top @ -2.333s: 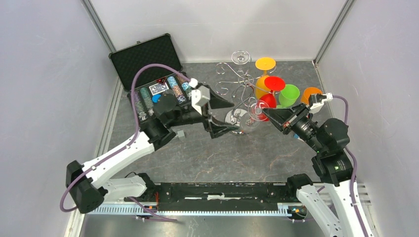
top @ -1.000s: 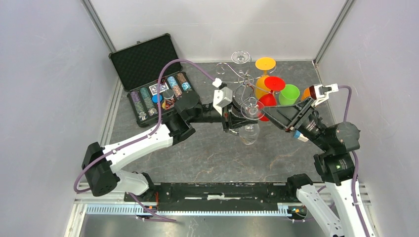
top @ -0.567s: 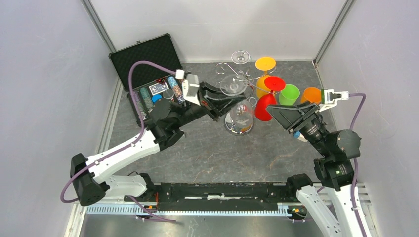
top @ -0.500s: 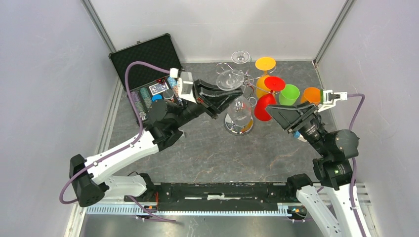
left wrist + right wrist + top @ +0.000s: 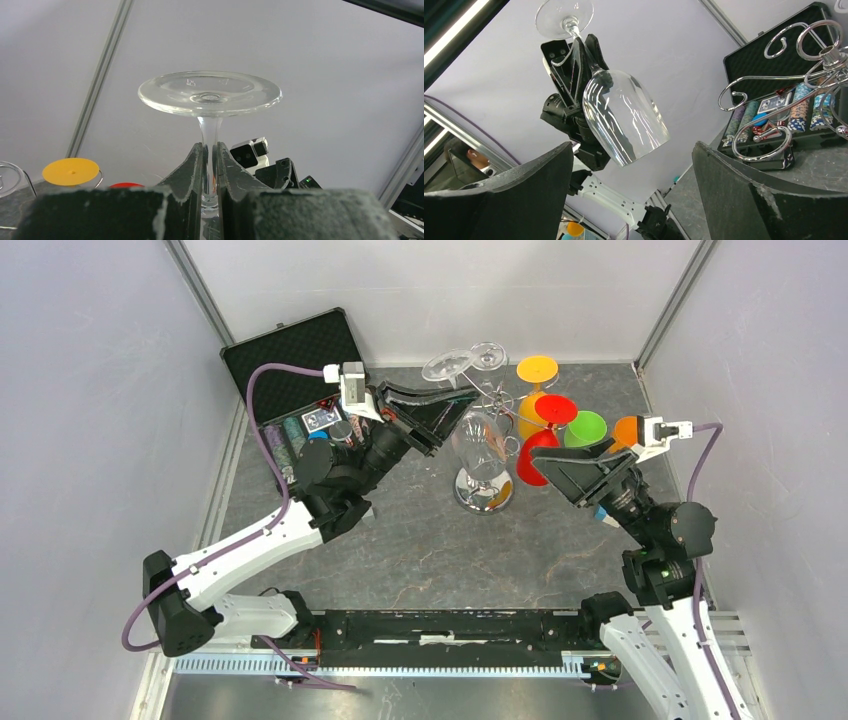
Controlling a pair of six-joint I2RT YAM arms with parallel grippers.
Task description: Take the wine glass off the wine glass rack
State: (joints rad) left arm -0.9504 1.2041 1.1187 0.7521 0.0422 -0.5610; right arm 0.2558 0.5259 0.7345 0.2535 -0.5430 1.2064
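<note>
- Left wrist view: left gripper [image 5: 210,150] clamped on stem of wine glass [image 5: 210,93]; foot uppermost, bowl hanging below the grip.
- Right wrist view: glass tilted and held aloft, apart from the curled hooks of the rack [image 5: 774,80] — looks already free.
- Right gripper [image 5: 633,150]: jaws spread wide, nothing in them, facing the bowl.
- Top view: rack base on table [image 5: 420,550]; coloured glasses [image 5: 585,430] just beside it, right side.
- Step in hand, est.: carry glass away from rack. Advice — go slow, firm hold on stem, swing bowl clear of wires & right gripper, turn upright before setting down.
</note>
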